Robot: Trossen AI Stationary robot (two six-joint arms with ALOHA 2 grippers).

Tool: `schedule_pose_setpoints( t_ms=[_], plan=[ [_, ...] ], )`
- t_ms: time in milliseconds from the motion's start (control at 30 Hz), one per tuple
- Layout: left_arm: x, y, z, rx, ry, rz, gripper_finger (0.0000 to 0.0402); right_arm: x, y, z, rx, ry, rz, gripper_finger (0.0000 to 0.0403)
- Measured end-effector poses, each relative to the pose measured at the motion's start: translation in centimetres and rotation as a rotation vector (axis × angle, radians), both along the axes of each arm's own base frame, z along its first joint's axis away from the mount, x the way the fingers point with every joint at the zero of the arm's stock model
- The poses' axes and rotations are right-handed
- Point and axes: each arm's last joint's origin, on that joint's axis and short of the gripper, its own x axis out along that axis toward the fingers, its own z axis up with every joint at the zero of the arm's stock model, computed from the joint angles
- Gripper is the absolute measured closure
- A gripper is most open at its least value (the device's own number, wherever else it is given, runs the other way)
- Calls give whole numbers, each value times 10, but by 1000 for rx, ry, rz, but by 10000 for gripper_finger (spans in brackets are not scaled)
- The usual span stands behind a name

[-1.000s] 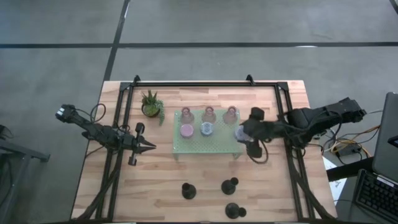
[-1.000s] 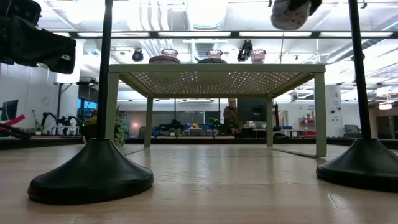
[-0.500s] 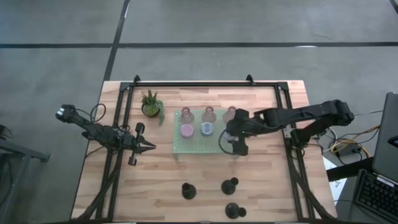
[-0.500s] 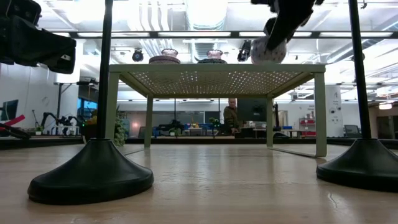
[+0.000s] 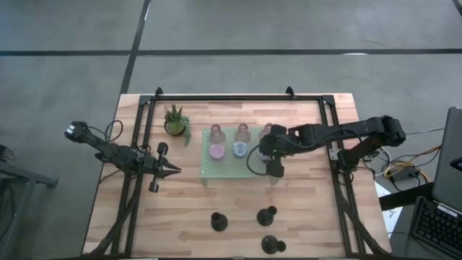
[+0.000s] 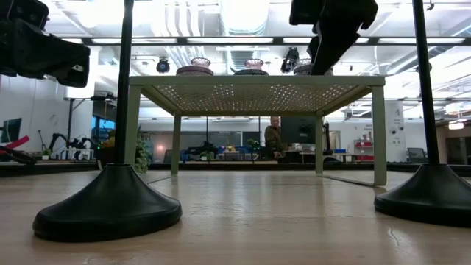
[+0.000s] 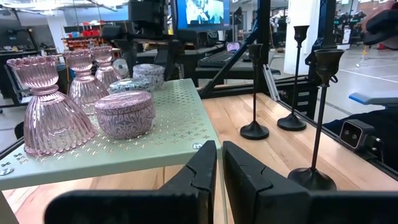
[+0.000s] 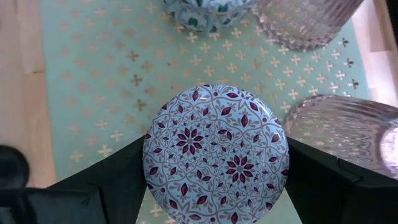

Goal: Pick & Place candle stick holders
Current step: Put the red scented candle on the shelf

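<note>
My right gripper (image 5: 268,160) stands over the right near part of the pale green tray (image 5: 229,170), shut on a round lilac-and-white patterned holder (image 8: 216,155). Farther in on the tray stand three pinkish glass holders (image 5: 242,132), a pink lidded one (image 5: 216,151) and a blue-patterned one (image 5: 240,149). Three black knobbed holders (image 5: 267,214) stand on their round bases near the table's near edge. My left gripper (image 5: 177,171) waits shut, left of the tray, pointing level at it. My right gripper pinches the patterned holder by its round side wall (image 8: 149,163), one finger (image 8: 112,180) on each opposite side. The fingers slant down from the table's right. The holder stays level, top up. The gripper hides its underside, so whether it rests on the tray cannot be told.
A small green potted plant (image 5: 175,121) stands left of the tray's far corner. Black frame rails (image 5: 141,144) run along the table's left, right and far sides. A glass holder (image 8: 348,127) stands close beside the held one.
My right gripper has carried the patterned holder toward the table's left and down, from beyond the tray's right edge to over its right near part, tipping more steeply downward. The holder has stayed level in the hold.
</note>
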Motion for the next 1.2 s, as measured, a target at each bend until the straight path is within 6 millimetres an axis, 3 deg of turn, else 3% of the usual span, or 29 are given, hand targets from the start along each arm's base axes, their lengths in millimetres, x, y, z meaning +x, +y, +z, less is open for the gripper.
schedule_pose_setpoints(
  t_ms=[233, 633, 800, 1200],
  plan=[
    [0, 0, 0, 0, 1, 0, 369, -1, -3, -1, -3, -2, -14, 92],
    [0, 0, 0, 1, 2, 0, 369, -3, -5, -5, -35, 3, -69, 38],
    [0, 0, 0, 1, 2, 0, 369, -4, -5, -4, -39, 3, -58, 35],
    [0, 0, 0, 2, 3, 0, 369, -10, -4, 22, -35, -33, -49, 34]
  ],
)
